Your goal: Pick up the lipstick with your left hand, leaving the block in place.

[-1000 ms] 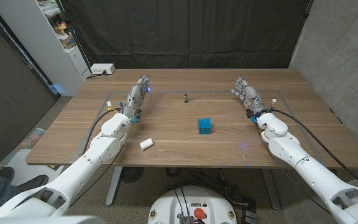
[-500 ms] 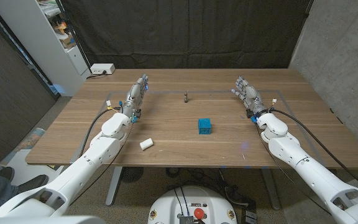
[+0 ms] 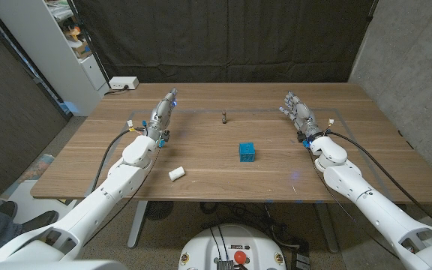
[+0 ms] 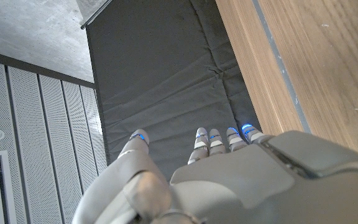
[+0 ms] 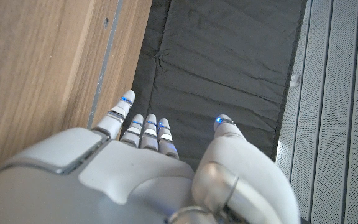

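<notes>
On the counter (image 3: 366,161) stand one lipstick (image 3: 224,116), apparently upright, one blue block (image 3: 247,152) and one white cylinder (image 3: 176,174). The left hand (image 3: 162,116) and right hand (image 3: 297,112) hold nothing, fingers apart.

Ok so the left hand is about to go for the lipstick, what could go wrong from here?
1. The lipstick is small and appears to stand upright; a sideways brush from the open left hand would probably tip or roll it.
2. The blue block sits nearer the robot; a wide swing could nudge it.
3. The white piece lies beside the left forearm and might get swept.
</notes>
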Tool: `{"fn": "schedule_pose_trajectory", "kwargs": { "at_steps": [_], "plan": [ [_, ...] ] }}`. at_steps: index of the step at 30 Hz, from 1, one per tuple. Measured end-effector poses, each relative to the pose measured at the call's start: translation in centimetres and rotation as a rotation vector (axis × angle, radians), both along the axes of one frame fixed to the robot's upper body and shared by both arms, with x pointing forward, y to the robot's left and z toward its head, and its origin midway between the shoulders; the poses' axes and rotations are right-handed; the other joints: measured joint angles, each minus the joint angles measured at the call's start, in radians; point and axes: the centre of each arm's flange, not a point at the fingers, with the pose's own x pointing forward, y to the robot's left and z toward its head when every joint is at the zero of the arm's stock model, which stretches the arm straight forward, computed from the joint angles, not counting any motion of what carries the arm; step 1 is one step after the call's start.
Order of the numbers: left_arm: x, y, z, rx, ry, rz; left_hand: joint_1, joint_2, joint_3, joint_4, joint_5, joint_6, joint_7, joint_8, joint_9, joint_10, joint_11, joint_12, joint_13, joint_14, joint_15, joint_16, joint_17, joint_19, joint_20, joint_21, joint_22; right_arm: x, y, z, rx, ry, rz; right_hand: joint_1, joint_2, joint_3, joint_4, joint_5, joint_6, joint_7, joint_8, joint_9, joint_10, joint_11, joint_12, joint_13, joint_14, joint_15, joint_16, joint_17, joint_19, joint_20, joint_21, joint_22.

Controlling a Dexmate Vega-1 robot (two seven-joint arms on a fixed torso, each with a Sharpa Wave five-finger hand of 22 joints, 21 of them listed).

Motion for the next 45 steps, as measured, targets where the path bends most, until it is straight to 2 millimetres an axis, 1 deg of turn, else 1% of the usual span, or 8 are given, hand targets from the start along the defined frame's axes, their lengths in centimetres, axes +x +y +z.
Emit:
{"fn": "schedule_pose_trajectory", "kwargs": {
  "at_steps": [8,13,19,20,26,31,41,45],
  "plan": [
    [-0.10,-0.05,0.18,0.016,-0.009,0.019,0.011,-0.003,0.008,-0.008,0.000,0.004,-0.003,0.000,0.000,0.001,-0.001,0.001,0.000,0.001,-0.001,0.000,0.000,0.000,0.000,-0.004,0.000,-0.03,-0.11,0.04,0.000,-0.001,-0.002,0.000,0.000,0.000,0.000,0.000,0.000,0.000,0.000,0.000,0.000,0.000,0.000,-0.003,0.000,0.000,0.000,0.000,0.000,0.000,0.000,0.000],
    [-0.16,-0.07,0.31,0.027,-0.016,0.033,0.023,0.003,0.007,-0.015,0.000,0.009,-0.009,0.000,0.000,0.002,-0.013,0.004,0.000,0.001,-0.011,0.000,0.000,-0.005,0.005,-0.004,0.000,-0.03,-0.12,0.05,0.000,-0.001,-0.003,0.000,0.000,0.000,0.000,0.000,0.000,0.000,0.000,0.000,0.000,0.000,0.000,-0.003,0.000,0.000,0.000,-0.004,0.000,0.000,0.000,0.000],
    [-0.27,-0.12,0.47,0.037,-0.023,0.044,0.026,0.000,0.011,-0.018,0.000,0.009,-0.009,0.000,0.000,0.002,-0.013,0.004,0.000,0.004,-0.014,0.000,0.000,-0.005,0.005,-0.012,0.000,0.08,-0.16,0.02,0.003,-0.001,-0.005,0.000,0.000,0.004,-0.005,0.000,0.005,-0.005,0.000,0.000,0.000,0.000,0.000,-0.002,0.000,0.000,0.000,-0.005,0.000,0.000,-0.004,0.000],
    [-0.30,-0.12,0.53,0.039,-0.025,0.046,0.030,0.004,0.011,-0.018,0.000,0.010,-0.010,0.000,0.000,0.007,-0.018,0.004,0.000,0.004,-0.014,0.000,0.000,-0.005,0.005,-0.012,0.000,0.11,-0.16,0.03,0.004,-0.001,-0.005,0.000,0.000,0.001,-0.007,0.000,0.005,-0.005,0.000,0.000,0.000,0.000,0.000,-0.002,0.000,0.000,0.000,-0.005,0.000,0.000,-0.004,0.000],
    [-0.47,-0.06,0.69,0.051,-0.033,0.059,0.036,-0.001,0.011,-0.027,0.000,0.012,-0.020,0.000,0.000,0.011,-0.022,0.004,0.000,0.001,-0.017,0.000,0.000,-0.005,0.005,-0.012,0.000,0.24,-0.09,0.03,0.008,-0.003,-0.005,0.000,0.000,0.000,-0.008,0.000,0.005,-0.005,0.000,0.000,0.000,0.000,0.000,-0.002,0.000,0.000,0.000,-0.005,0.000,0.000,-0.004,0.000],
    [-0.65,-0.01,0.78,0.064,-0.041,0.071,0.046,0.007,0.015,-0.031,0.000,0.018,-0.025,0.000,0.005,0.008,-0.029,0.004,0.000,0.001,-0.017,0.000,0.000,-0.004,0.014,-0.012,0.000,0.34,0.03,0.03,0.010,-0.004,-0.003,0.000,0.000,0.000,-0.008,0.000,0.005,-0.005,0.000,0.000,0.000,0.000,0.000,-0.002,0.000,0.000,0.000,-0.006,0.004,0.004,-0.004,0.000],
    [-0.83,-0.02,0.80,0.086,-0.046,0.088,0.072,0.009,0.025,-0.049,0.000,0.018,-0.025,0.000,0.005,0.008,-0.029,0.004,0.000,0.001,-0.017,0.000,0.000,-0.002,0.021,-0.019,0.000,0.48,0.16,0.12,0.011,-0.006,-0.002,0.000,0.000,0.000,-0.008,0.000,0.005,-0.005,0.000,0.000,0.000,0.000,0.000,-0.002,0.000,0.000,0.000,-0.009,0.004,0.004,-0.008,0.000],
    [-0.92,-0.05,0.88,0.101,-0.049,0.100,0.091,0.009,0.030,-0.063,0.000,0.018,-0.025,0.000,0.005,0.007,-0.028,0.004,0.000,0.001,-0.017,0.000,0.000,-0.004,0.029,-0.019,0.000,0.51,0.19,0.17,0.012,-0.008,-0.002,0.000,0.000,0.000,-0.008,0.000,0.005,-0.005,0.000,0.000,0.000,0.000,0.000,-0.002,0.000,0.000,0.000,-0.009,0.004,0.004,-0.008,0.000]
  ]
}}
